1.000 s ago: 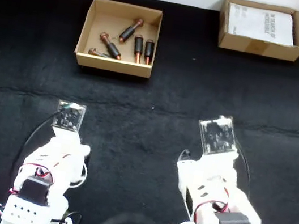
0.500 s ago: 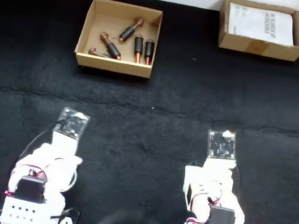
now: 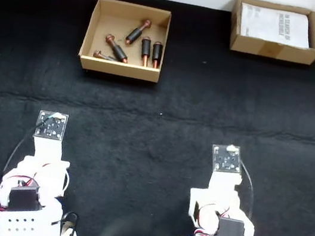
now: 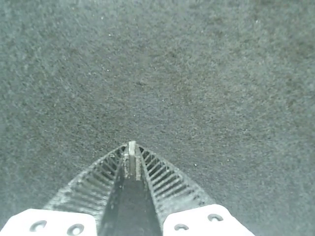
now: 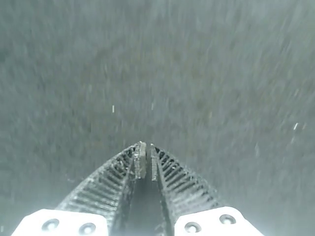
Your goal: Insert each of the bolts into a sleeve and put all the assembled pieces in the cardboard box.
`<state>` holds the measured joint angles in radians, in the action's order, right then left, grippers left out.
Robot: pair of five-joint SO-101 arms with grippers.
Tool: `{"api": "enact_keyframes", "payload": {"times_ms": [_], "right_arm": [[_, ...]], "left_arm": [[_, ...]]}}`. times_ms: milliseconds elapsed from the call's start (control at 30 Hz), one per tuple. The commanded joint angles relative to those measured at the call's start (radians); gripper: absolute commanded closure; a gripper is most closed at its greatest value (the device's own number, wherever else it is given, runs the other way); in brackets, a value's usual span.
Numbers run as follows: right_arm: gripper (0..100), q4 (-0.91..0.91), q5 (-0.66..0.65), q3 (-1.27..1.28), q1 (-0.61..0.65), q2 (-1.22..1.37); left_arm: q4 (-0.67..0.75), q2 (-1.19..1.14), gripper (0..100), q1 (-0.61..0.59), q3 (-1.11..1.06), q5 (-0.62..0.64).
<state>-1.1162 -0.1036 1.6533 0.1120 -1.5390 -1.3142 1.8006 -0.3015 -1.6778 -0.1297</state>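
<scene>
Since every bolt I can make out already wears its sleeve, the relation that matters is box to claws: the cardboard box [image 3: 90, 28] stands toward the far edge of the bench [image 3: 170, 114], well apart from both arms at the near edge; the five assembled pieces [image 3: 145, 49] lie inside it, two side by side near one side wall with long axes running far to near, two aslant, one along the near wall; one arm [image 3: 45, 157] sits nearly in line with the box and is the nearer; the other arm [image 3: 222, 192] lines up more with a second box [image 3: 272, 49] holding a paper sheet [image 3: 275, 24] at a far corner; the left claw [image 4: 132, 150] is closed, tips together, holding nothing; the right claw [image 5: 146, 152] is likewise pinched together with nothing in it; I judge the task done, with wide open bench between arms and box.
</scene>
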Motion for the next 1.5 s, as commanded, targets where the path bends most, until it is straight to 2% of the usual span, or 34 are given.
{"api": "enact_keyframes", "payload": {"times_ms": [0,467,633,1467], "right_arm": [[99.1,-0.036,-0.011,0.016,-0.008,0.001],[99.1,-0.048,-0.008,0.053,0.015,-0.001],[99.1,-0.019,-0.008,0.088,-0.016,-0.001],[99.1,-0.019,-0.008,0.091,-0.016,-0.001]], "left_arm": [[-0.006,0.007,99,-0.016,-0.018,-0.005],[-0.006,0.007,99,-0.015,-0.018,-0.005],[-0.006,0.007,99,-0.015,-0.018,-0.005],[-0.006,0.007,99,-0.015,-0.018,-0.005]]}}
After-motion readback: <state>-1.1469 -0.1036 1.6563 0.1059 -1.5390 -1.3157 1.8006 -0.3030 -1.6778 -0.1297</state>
